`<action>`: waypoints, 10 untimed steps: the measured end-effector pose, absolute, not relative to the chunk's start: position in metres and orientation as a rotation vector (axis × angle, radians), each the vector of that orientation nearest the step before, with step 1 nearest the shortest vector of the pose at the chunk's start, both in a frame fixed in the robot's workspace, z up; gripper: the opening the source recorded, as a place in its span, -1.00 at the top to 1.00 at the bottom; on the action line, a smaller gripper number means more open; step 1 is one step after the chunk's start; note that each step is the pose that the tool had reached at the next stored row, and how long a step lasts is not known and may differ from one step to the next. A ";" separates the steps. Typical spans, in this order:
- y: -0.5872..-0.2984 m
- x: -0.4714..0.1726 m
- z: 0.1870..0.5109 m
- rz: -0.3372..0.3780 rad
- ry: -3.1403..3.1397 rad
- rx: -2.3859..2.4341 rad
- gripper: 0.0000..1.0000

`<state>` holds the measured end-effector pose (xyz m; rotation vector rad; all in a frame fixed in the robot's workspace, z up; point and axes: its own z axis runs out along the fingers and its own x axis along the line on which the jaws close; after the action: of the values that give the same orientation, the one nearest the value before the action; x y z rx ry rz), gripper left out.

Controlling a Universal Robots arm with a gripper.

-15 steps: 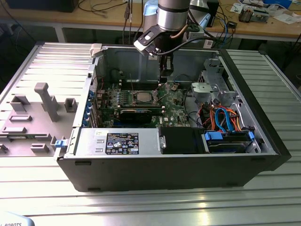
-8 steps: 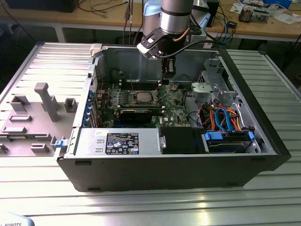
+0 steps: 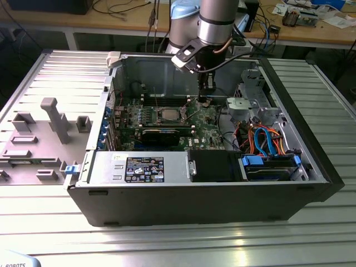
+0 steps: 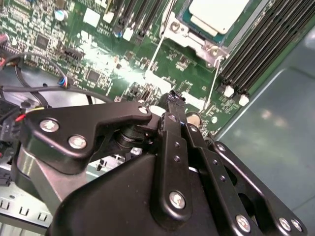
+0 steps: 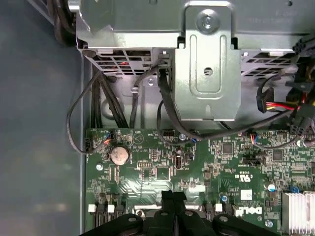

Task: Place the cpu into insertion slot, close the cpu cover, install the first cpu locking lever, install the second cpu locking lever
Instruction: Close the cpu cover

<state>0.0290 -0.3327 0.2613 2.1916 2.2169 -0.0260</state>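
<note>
— Where was the cpu [image 4: 216,14] seen?
— It was seated in the insertion slot [image 4: 183,30] on the green board [image 4: 123,59].
— And the gripper [image 4: 174,97]?
— It was closed on nothing, held low near that slot.

My jaws are matt black metal. The small flat square cpu [image 4: 216,12] has a dull silvery-grey metal top. The green circuit board [image 5: 206,164] looks glossy, and the ribbed grey metal worktop [image 3: 167,245] is shiny.

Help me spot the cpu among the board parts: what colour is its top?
Pale silvery-grey. The cpu shows best in the second wrist view.
</note>
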 end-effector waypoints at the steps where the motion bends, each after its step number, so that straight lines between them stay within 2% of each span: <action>1: -0.332 0.032 0.261 -0.026 2.225 2.183 0.79; 10: -0.332 0.038 0.253 -0.025 2.259 2.148 0.79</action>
<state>0.0377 -0.3317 0.2531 2.1478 2.2588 -0.0254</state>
